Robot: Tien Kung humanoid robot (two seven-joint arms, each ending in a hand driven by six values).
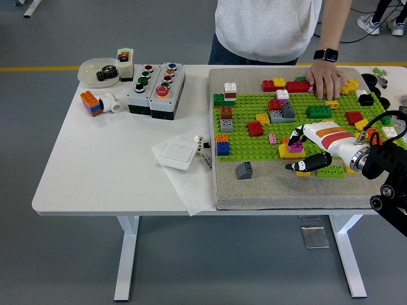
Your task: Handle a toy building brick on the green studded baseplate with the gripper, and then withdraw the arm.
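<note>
Head view: magenta brick (296, 147) on yellow brick between robot's open fingers

There is one camera, high up on the robot's side. It looks forward and down over the white table (95, 165), whose near edge runs low across the view. It sits far enough back to show floor on three sides of the table.
</note>
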